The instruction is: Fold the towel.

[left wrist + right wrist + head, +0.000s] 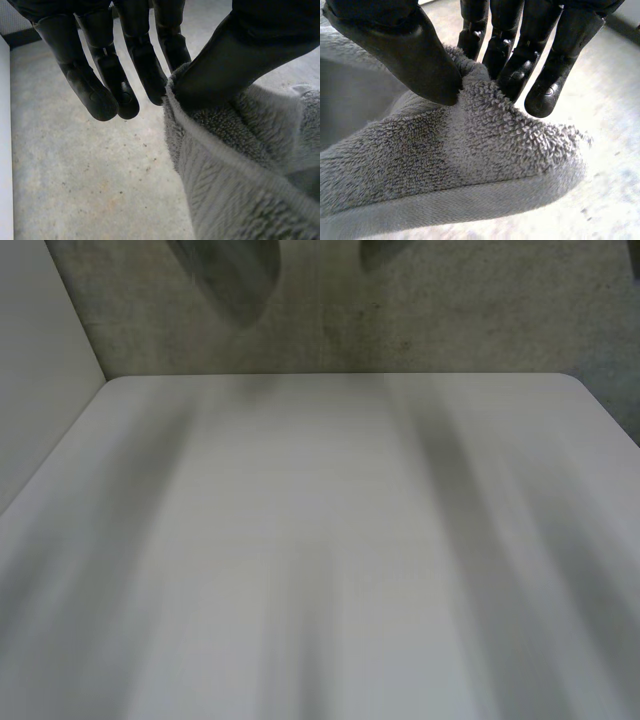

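Observation:
The grey terry towel (470,150) is pinched between the thumb and fingers of my right hand (515,60), which grips a bunched fold near the hemmed edge. My left hand (235,60) presses its thumb on the towel's (240,175) hemmed edge against the nearest finger, while its other fingers (102,90) hang straight beside the cloth. In both wrist views the towel hangs above the speckled floor. The white table (320,540) lies bare in the head view.
Speckled grey floor (450,320) lies beyond the table's far edge. A white panel (40,360) stands along the table's left side. Two blurred grey shapes (225,275) hang over the floor at the far edge of the head view.

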